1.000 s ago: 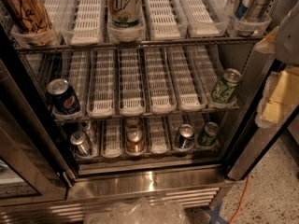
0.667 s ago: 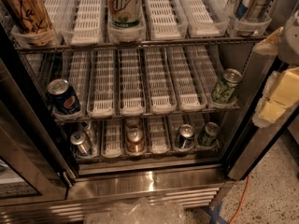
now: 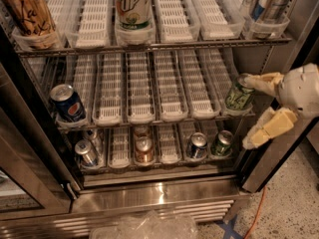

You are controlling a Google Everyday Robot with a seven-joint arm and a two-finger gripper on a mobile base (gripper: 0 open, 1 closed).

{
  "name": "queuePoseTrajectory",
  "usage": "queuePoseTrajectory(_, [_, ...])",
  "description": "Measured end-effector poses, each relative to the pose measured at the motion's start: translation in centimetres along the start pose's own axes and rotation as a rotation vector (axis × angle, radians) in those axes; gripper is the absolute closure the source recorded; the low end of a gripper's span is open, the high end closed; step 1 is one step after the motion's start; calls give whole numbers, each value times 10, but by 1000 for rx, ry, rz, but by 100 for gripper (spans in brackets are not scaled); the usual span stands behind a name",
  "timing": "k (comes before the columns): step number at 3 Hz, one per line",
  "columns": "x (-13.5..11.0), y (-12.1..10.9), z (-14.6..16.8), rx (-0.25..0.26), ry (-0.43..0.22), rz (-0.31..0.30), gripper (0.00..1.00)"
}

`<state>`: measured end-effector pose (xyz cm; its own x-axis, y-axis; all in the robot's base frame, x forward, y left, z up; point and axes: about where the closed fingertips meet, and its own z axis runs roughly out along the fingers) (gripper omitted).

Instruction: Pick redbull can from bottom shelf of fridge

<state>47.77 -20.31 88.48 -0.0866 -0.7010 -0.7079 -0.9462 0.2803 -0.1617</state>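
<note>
The fridge (image 3: 159,197) stands open with three wire racks. On the bottom shelf (image 3: 168,144), in the far-left lane, the redbull can (image 3: 85,153) stands upright, slim and silver, with another silver can (image 3: 94,137) right behind it. My gripper (image 3: 246,111) is open at the fridge's right edge, at middle-rack height, well right of and above the redbull can. Its upper finger (image 3: 261,81) lies against the top of a green can (image 3: 238,94) on the middle rack. Its lower finger (image 3: 269,128) hangs above the bottom shelf's right end.
The bottom shelf also holds two copper-brown cans (image 3: 144,151), a dark blue can (image 3: 198,146) and a green can (image 3: 222,143). A Pepsi can (image 3: 67,103) stands on the middle rack's left. The glass door (image 3: 22,178) is at left. An orange cable (image 3: 254,210) and crumpled plastic (image 3: 144,226) lie on the floor.
My gripper has moved left into the fridge's right side, and its upper finger now reaches the green can on the middle rack. The cans have not moved.
</note>
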Motion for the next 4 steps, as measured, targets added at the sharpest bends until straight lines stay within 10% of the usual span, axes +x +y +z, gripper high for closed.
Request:
queuePoseTrajectory(3, [-16, 25, 12, -44, -252, 14, 0])
queuePoseTrajectory(4, [-35, 68, 29, -125, -520, 42, 0])
